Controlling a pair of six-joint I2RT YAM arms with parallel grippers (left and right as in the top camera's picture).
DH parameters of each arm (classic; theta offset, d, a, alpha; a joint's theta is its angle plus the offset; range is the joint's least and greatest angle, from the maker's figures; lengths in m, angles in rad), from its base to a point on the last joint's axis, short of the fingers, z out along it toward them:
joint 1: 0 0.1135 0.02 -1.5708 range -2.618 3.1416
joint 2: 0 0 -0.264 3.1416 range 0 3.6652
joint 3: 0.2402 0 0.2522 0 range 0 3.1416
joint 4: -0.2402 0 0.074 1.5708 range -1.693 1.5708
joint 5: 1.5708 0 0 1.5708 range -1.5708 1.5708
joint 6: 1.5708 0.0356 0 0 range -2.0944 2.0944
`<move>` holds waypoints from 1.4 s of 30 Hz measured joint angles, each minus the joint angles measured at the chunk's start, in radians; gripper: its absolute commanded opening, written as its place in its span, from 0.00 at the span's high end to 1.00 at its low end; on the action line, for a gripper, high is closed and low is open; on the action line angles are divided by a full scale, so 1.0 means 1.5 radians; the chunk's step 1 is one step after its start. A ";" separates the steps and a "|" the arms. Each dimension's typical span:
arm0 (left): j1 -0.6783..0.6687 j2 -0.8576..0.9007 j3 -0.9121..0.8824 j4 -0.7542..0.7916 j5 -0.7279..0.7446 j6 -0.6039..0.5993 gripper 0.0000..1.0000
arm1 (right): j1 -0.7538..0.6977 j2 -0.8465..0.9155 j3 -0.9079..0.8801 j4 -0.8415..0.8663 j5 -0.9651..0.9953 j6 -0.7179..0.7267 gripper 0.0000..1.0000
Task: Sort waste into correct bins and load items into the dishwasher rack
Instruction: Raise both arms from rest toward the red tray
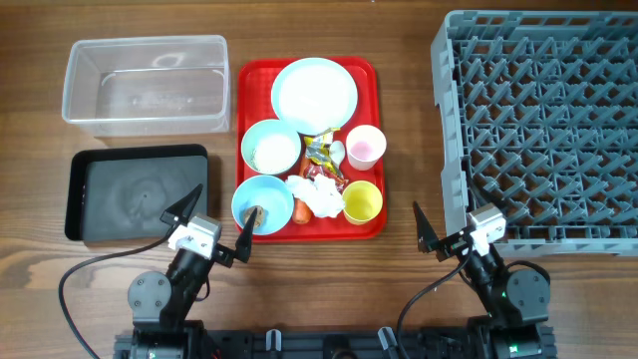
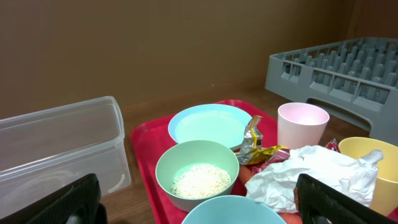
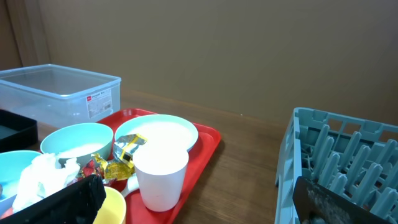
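My left pincer [image 1: 221, 207], released and empty, is nearer the crumpled tissue [image 1: 321, 194], which lies ahead to its right.

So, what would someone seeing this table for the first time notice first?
The bright red tray in the middle draws the eye first, crowded with a pale blue plate, bowls, cups and white tissue. Next comes the big grey rack at the right, then the clear tub and black tray at the left.
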 measured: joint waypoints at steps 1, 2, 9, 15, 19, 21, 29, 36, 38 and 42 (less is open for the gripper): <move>0.000 0.000 0.000 0.000 0.000 0.000 0.00 | 0.000 0.000 0.000 0.000 0.000 0.000 0.00; 0.000 0.000 0.000 0.001 0.000 0.000 0.00 | 0.000 0.035 0.002 0.009 -0.002 -0.002 0.00; 0.000 -0.003 0.000 0.001 0.000 0.000 0.00 | -0.003 0.223 -0.001 -0.001 -0.004 -0.007 0.00; 0.000 -0.003 0.000 0.000 0.000 0.000 0.00 | -0.003 0.223 -0.001 0.000 -0.003 -0.007 0.00; 0.000 -0.003 0.000 0.000 0.000 0.000 0.00 | -0.003 0.223 -0.001 0.000 -0.003 -0.007 0.00; 0.000 -0.003 0.000 0.000 0.000 0.000 0.00 | -0.003 0.223 -0.001 0.000 -0.003 -0.008 0.00; 0.000 -0.003 0.000 0.000 0.000 0.000 0.00 | -0.003 0.223 -0.001 0.000 -0.003 -0.008 0.00; 0.000 -0.003 0.000 0.000 0.000 0.000 0.00 | -0.003 0.223 -0.001 0.000 0.005 -0.008 0.00; 0.000 -0.003 0.000 0.000 0.000 0.000 0.00 | -0.003 0.223 -0.001 -0.001 0.005 -0.007 0.00; 0.000 -0.003 0.000 0.000 0.000 0.000 0.00 | -0.003 0.223 -0.001 -0.001 0.005 -0.007 0.00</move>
